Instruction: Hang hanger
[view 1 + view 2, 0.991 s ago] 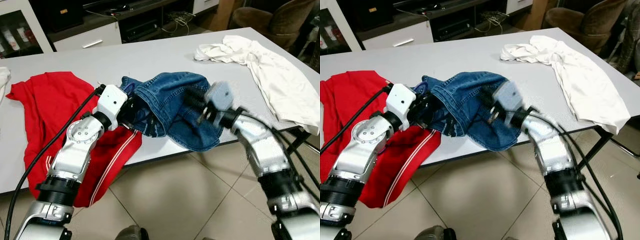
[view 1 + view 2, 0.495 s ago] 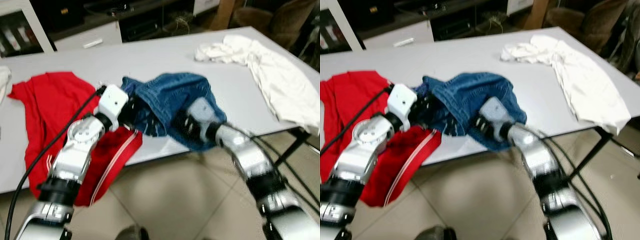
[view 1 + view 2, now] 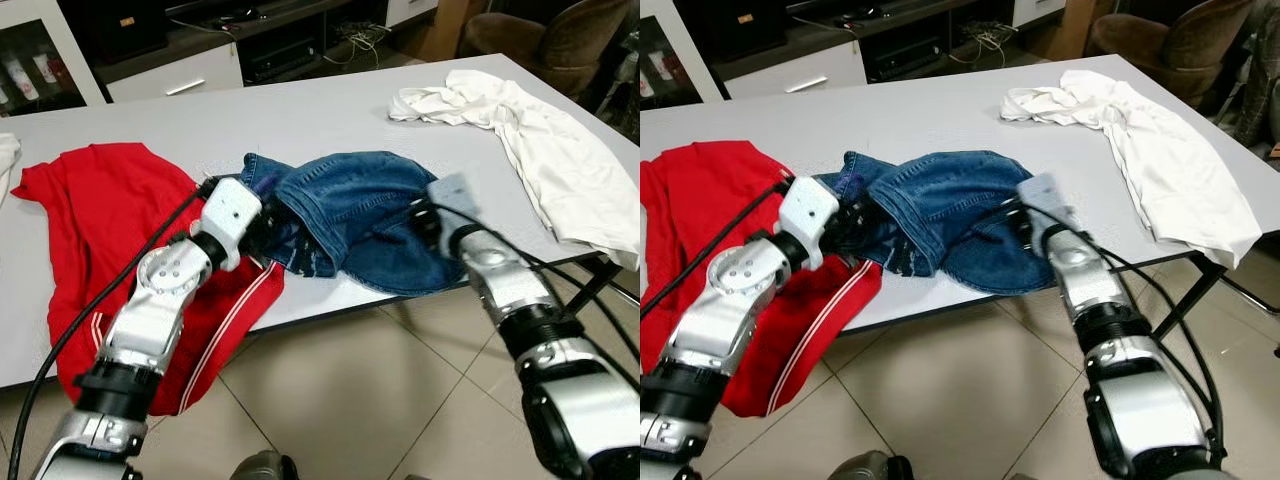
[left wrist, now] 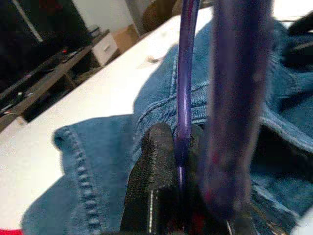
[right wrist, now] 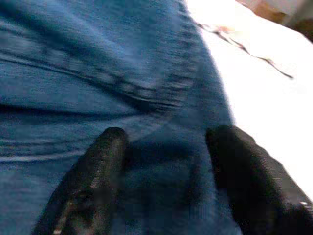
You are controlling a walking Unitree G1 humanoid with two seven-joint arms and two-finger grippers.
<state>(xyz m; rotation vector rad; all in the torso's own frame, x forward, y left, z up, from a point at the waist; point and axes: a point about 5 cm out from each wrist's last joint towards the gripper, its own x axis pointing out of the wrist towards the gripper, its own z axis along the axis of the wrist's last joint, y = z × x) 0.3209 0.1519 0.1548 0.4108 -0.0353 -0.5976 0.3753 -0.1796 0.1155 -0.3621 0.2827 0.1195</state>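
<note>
Tiles (image 3: 330, 400) fill the bottom of the frame, then comes the bench (image 3: 300, 120) edge with both arms reaching over it. Left gripper (image 4: 183, 161) sits center-left, fingers (image 4: 151, 186) clamped tight on a purple hanger (image 4: 185, 73) that's tucked into the jeans (image 3: 350, 200) mid-frame. Right gripper (image 5: 164, 171) is at center-right, fingers (image 5: 98, 171) spread apart and pressed flat against the denim, not gripping anything. Red garment (image 3: 100, 210) drapes over the bench edge at left, and a white shirt (image 3: 540, 140) lies at upper right.
</note>
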